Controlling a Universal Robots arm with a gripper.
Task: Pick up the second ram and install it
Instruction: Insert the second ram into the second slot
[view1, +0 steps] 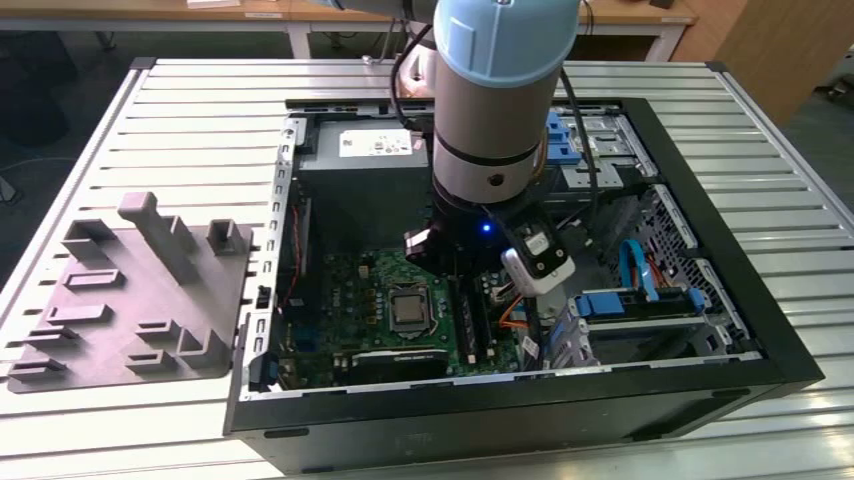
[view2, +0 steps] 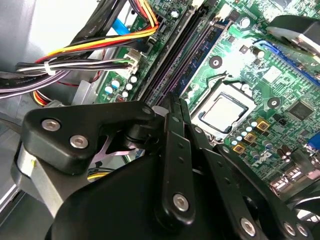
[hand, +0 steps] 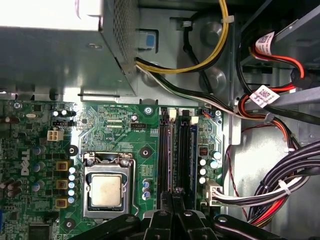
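Your end effector (view2: 175, 104) is pressed together, nothing visibly pinched. The second ram (view2: 196, 60) seems to stand edge-up in its slot (hand: 185, 145), running straight out from it. Judged: seating step. Next calls for an even, square push down; watch the latches (hand: 172, 114).

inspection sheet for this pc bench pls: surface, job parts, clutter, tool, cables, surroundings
surface: slatted metal table carrying an open computer case.
job's things: memory slots lie beside the processor socket. A bluish board stands in one slot, but I cannot tell whether it is the second ram.
clutter: grey moulded fixture on the table, at the exterior view's left of the case.
tool: inside the case, tips together over the slots in both wrist views; nothing seen between them.
cables: coloured wire bundle beside the slots; blue ribbon cable.
surroundings: wooden desks beyond the table.
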